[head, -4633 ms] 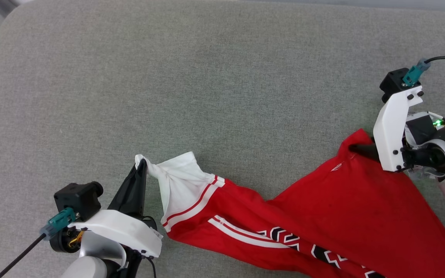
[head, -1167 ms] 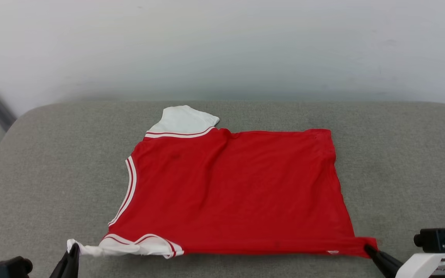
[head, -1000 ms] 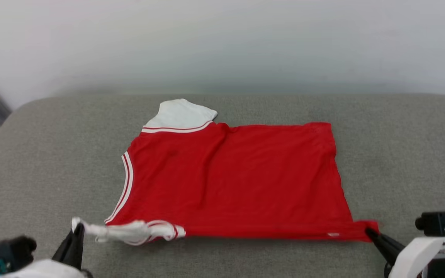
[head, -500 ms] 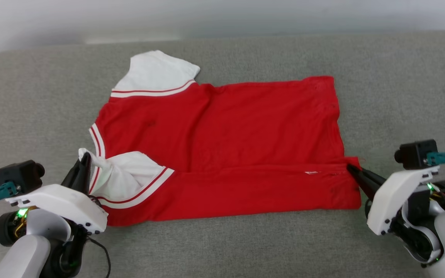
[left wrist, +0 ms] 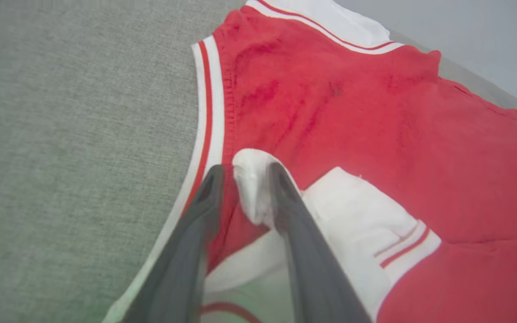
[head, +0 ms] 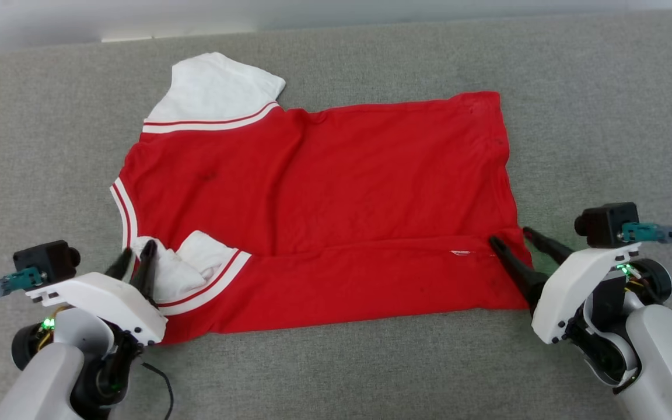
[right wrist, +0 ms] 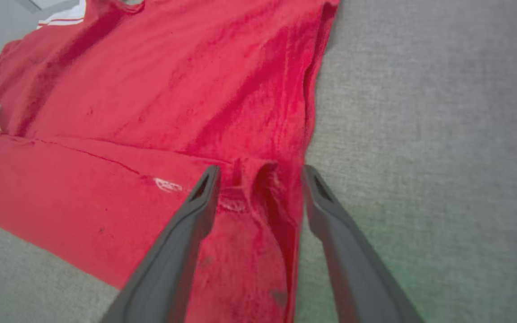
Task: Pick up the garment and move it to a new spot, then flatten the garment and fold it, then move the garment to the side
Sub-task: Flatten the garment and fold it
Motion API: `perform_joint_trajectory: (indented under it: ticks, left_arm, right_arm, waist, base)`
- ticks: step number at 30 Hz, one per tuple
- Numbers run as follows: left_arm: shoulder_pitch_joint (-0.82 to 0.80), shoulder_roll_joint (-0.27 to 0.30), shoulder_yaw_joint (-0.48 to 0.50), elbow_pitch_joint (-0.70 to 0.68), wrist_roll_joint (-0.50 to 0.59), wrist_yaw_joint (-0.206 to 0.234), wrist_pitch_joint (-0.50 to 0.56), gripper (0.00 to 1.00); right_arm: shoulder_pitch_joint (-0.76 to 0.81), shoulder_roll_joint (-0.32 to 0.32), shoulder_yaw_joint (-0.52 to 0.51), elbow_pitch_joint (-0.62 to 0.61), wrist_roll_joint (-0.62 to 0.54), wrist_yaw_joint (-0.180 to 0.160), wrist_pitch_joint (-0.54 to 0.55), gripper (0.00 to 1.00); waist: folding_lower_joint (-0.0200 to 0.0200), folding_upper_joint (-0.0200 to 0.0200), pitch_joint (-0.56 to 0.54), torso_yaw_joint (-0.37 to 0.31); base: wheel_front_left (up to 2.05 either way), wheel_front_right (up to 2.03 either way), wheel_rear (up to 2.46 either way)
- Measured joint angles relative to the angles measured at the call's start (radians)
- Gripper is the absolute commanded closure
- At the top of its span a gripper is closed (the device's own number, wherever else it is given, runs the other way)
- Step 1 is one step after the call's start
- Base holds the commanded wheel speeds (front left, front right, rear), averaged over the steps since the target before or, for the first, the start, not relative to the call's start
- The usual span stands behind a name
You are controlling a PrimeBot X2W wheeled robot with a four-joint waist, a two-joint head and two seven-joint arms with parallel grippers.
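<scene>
So the garment (head: 342,192) is lying spread out, plain red side up, in the middle of the grey cushion (head: 604,116), neck end toward 9 o'clock and hem (head: 502,175) toward 3.

The edge along 6 o'clock is doubled over onto the body as a folded band (head: 359,286), and it sits pretty straight. The far sleeve (head: 213,87) lies flat and white up at 11 o'clock. The near sleeve (head: 196,262) is bunched up on the red at 8.

The left gripper (head: 136,261) is at 8 o'clock with its fingers only a narrow way apart. A nub of that white sleeve sits loosely between them, and I can't see it being pinched. The right gripper (head: 511,238) at 4 o'clock is spread wide, straddling the hem corner where the band meets the body. One finger is over the red and the other is out over bare cushion.

Room-wise, there's a wide stretch of bare grey at 3 o'clock past the hem and another at 9 past the striped neck trim. There's also a band along 6 in front of the fold. At 12 there's less space, since the cushion's back edge meets the pale wall (head: 312,11) not far beyond the far sleeve.
</scene>
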Motion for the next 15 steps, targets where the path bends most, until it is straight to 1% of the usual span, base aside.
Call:
perform_joint_trajectory:
  ticks: [2, 5, 8, 11, 15]
  left_arm:
    - [-0.003, 0.009, 0.009, 0.006, -0.001, -0.001, -0.003, 0.0]
    - [-0.004, 0.042, 0.03, 0.0, -0.01, 0.002, 0.008, 0.0]
    - [0.011, 0.08, 0.048, -0.028, -0.021, 0.012, 0.034, 0.0]
    - [0.038, 0.137, 0.062, -0.073, -0.036, 0.022, 0.088, 0.0]
    - [0.087, 0.226, 0.061, -0.142, -0.067, 0.033, 0.213, 0.0]
  right_arm:
    - [0.002, -0.001, 0.003, -0.006, -0.012, 0.0, -0.074, 0.0]
    - [0.008, 0.004, -0.013, -0.019, -0.019, 0.0, -0.177, 0.0]
    - [0.034, 0.019, -0.036, -0.032, -0.02, 0.0, -0.246, 0.0]
    - [0.061, 0.031, -0.061, -0.056, -0.022, 0.0, -0.281, 0.0]
    - [0.109, 0.043, -0.093, -0.093, -0.034, 0.0, -0.284, 0.0]
  waist:
    - [0.0, 0.0, -0.015, 0.001]
    - [0.0, 0.0, -0.045, 0.001]
    - [0.0, 0.0, -0.082, -0.003]
    - [-0.0001, 0.0, -0.121, -0.009]
    - [-0.0002, 0.0, -0.167, -0.02]
  base:
    - [0.0, 0.0, 0.0]
    - [0.0, 0.0, 0.0]
    - [0.0, 0.0, 0.0]
    - [0.0, 0.0, 0.0]
    - [0.0, 0.0, 0.0]
